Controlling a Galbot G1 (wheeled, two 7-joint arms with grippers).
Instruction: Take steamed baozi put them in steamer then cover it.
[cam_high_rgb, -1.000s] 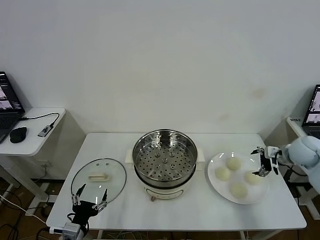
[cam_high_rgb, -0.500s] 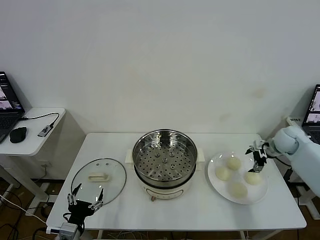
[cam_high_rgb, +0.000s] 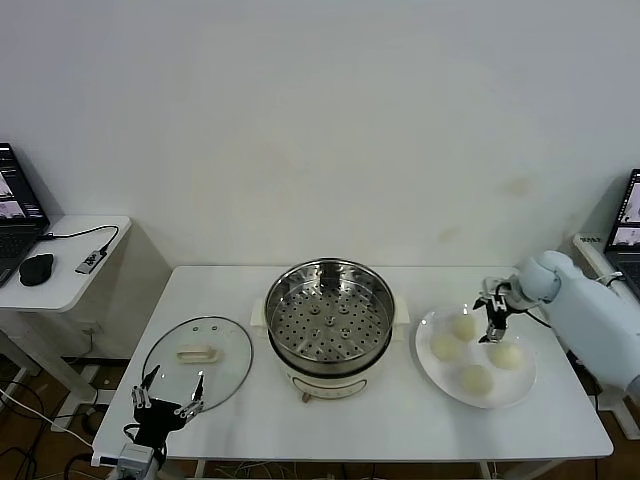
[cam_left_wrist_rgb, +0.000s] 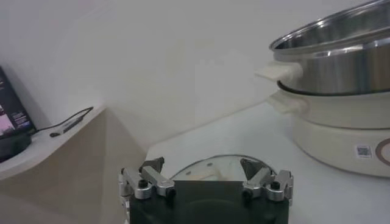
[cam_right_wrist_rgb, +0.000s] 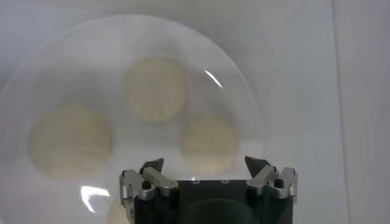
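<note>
While head view shows steamer (cam_high_rgb: 329, 318), right wrist shows baozi (cam_right_wrist_rgb: 156, 87) only.

Baozi (cam_high_rgb: 463, 326): cream-white. Plate (cam_high_rgb: 430, 372): white. Steamer (cam_high_rgb: 329, 310): shiny steel, perforated tray, cream base. Cover (cam_high_rgb: 197, 360): clear glass, cream handle.

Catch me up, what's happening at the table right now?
The right pincer hangs open over the white plate, above the four buns, none picked up yet. The steamer in the middle of the table has nothing in it. Its glass lid lies flat on the table to the robot's left, and the left pincer sits open at the lid's near edge, holding nothing.
</note>
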